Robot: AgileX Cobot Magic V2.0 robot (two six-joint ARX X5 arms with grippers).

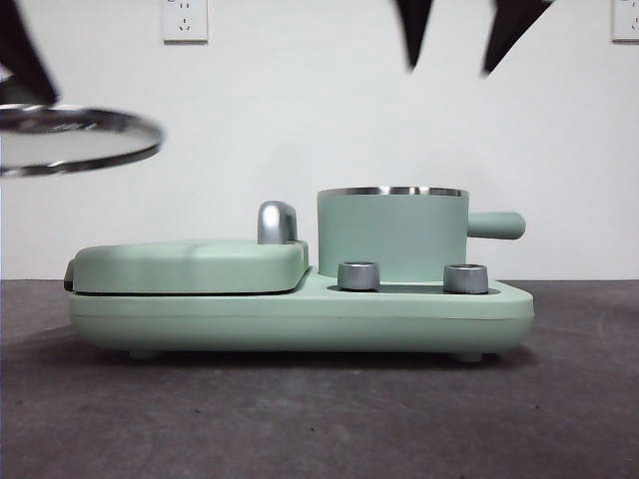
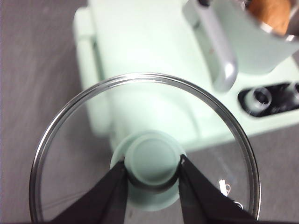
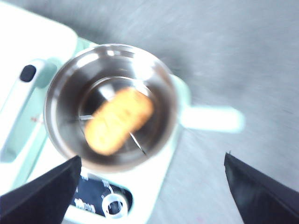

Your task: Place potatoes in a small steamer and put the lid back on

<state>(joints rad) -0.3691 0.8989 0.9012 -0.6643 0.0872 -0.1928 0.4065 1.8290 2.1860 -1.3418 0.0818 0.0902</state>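
From the front, one arm comes in at the upper left edge, dark and blurred, holding the lid [image 1: 70, 140] level in the air, out beside the appliance [image 1: 300, 309] and above its flat griddle cover [image 1: 190, 264]. Two black jaw tips of the other gripper [image 1: 449, 72] hang from the top edge, spread apart, directly above the small steamer [image 1: 391, 232]. The steamer stands upright on the appliance's right half, steel rim on top, its stubby handle sticking out to the right, two metal knobs [image 1: 359, 275] in front of it.

The left wrist view shows the left gripper [image 2: 153, 169] with both jaws pinching the mint-green knob at the lid's centre, one jaw on each side. The glass disc spreads out around the jaws, its steel rim cut off by the bottom edge, the griddle cover visible through the glass. Beyond the jaws, a silver handle [image 2: 217, 49] and a corner of the steamer show, with the potato [image 2: 273, 14] inside it.

In the right wrist view the right gripper [image 3: 154, 186] has its jaws spread wide and holds nothing. The steamer sits ahead of and between the jaws, well below them. The potato lies on its side on the steel floor, oblong, orange-brown and blurred.
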